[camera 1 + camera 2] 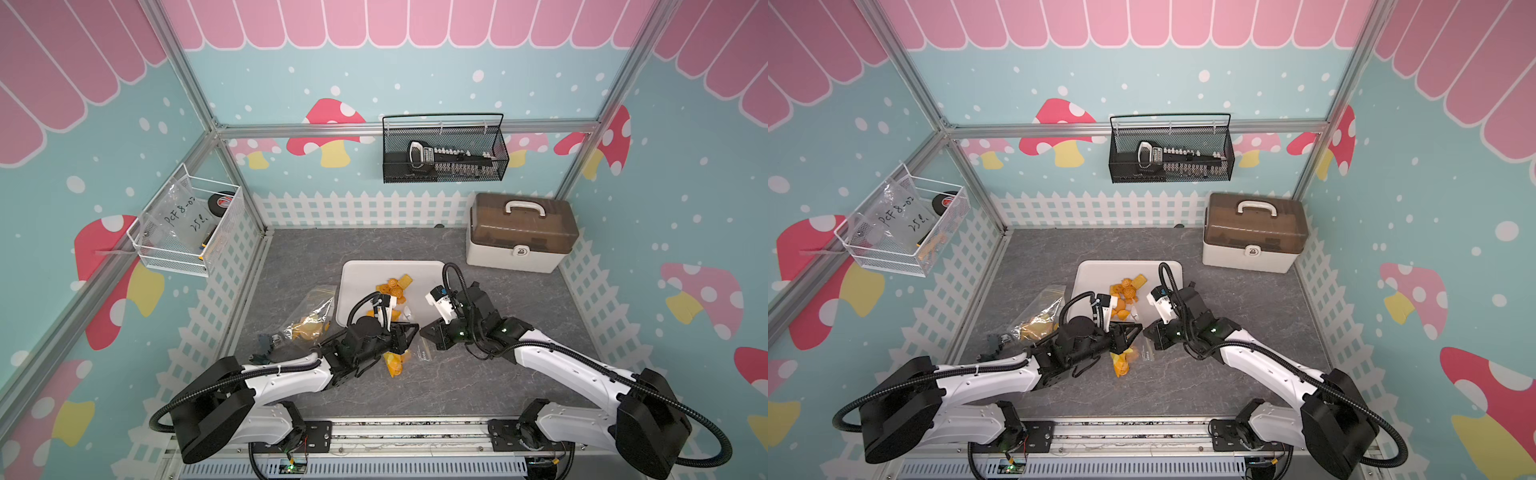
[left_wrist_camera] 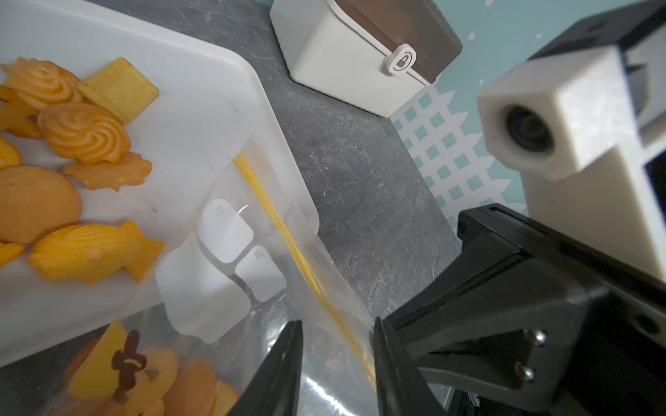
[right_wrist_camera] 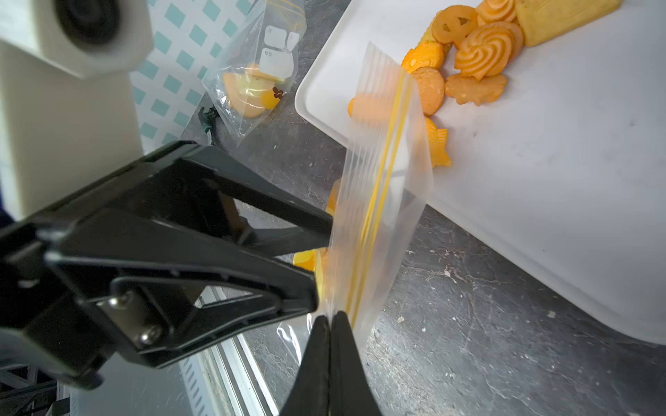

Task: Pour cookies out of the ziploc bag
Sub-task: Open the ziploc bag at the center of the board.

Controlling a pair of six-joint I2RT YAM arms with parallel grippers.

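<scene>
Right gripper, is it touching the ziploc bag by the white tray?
Touching. The right wrist view shows the right gripper shut on the ziploc bag: clear plastic runs into its closed jaws and shows on both sides.

Arm links: left arm (image 1: 286,376) and right arm (image 1: 561,359), white-shelled, black at the joints.
Cabling: black corrugated conduit (image 1: 444,274) fitted to each arm.
Grippers: left gripper (image 2: 337,324), right gripper (image 3: 329,320), black; triangular cut-out fingers (image 3: 216,306) tapering to thin tips.
Fasteners: paired silver screws (image 3: 149,336) at finger mounts.
Wrist cameras: white blocky housing (image 2: 576,108), round black lens (image 2: 528,129).
Indicators: green lights (image 1: 457,332) on right arm joints.
</scene>
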